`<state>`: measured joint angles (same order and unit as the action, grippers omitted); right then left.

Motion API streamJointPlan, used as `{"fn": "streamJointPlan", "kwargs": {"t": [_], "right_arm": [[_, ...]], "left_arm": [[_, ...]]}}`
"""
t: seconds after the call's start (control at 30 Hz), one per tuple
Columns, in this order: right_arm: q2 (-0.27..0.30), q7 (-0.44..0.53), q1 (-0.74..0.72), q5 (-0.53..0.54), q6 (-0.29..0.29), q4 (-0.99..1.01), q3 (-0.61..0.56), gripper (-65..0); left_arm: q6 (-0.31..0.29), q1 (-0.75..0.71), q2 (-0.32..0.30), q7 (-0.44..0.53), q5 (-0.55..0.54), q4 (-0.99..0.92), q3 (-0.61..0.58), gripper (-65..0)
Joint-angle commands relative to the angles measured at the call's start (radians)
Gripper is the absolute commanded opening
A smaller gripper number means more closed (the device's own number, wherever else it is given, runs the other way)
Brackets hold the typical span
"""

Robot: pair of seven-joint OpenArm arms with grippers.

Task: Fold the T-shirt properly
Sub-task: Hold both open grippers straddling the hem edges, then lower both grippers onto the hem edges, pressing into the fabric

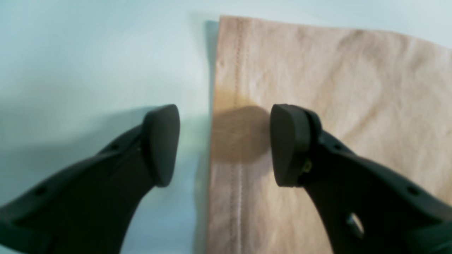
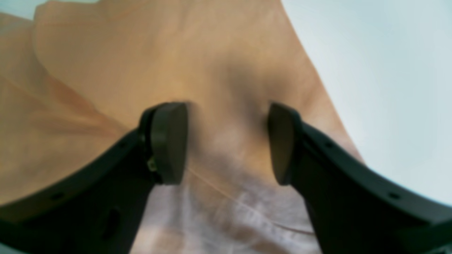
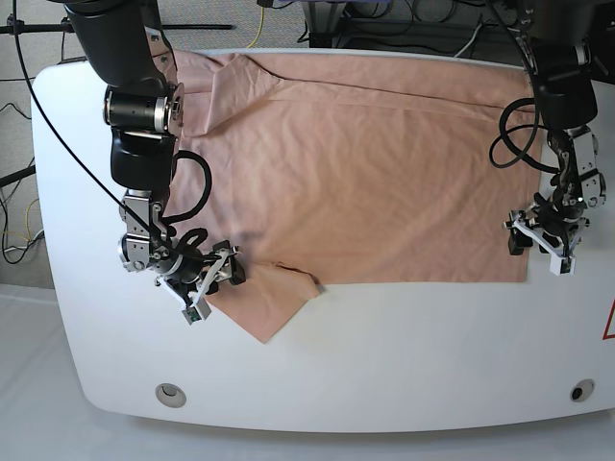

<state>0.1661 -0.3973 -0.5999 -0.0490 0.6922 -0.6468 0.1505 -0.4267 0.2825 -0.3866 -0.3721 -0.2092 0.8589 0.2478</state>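
Altogether one T-shirt (image 3: 365,173), two open grippers: left gripper (image 1: 225,144), right gripper (image 2: 227,143).

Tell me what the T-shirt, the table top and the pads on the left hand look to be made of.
T-shirt: soft woven or knit cloth, likely cotton; matte, creased, with a double-stitched hem in the left wrist view.
Table: smooth white board, perhaps laminate or painted; it shows a faint sheen and no grain.
Left hand pads: matte black, probably moulded plastic or rubber; which one cannot be told.

Salmon-pink T-shirt (image 3: 365,173), spread flat, wrinkled
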Motion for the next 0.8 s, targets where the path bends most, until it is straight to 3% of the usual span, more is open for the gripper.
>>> {"fn": "streamJointPlan", "kwargs": {"t": [0.0, 0.77], "right_arm": [[0.007, 0.002, -0.03, 0.005, 0.006, -0.019, -0.001, -29.6], [0.005, 0.002, 0.014, -0.001, 0.006, -0.055, 0.0, -29.7]], "left_arm": [[-0.004, 0.021, -0.017, 0.013, -0.005, 0.012, 0.005, -27.7], [-0.004, 0.026, -0.008, 0.02, -0.007, 0.012, 0.003, -27.4]]}}
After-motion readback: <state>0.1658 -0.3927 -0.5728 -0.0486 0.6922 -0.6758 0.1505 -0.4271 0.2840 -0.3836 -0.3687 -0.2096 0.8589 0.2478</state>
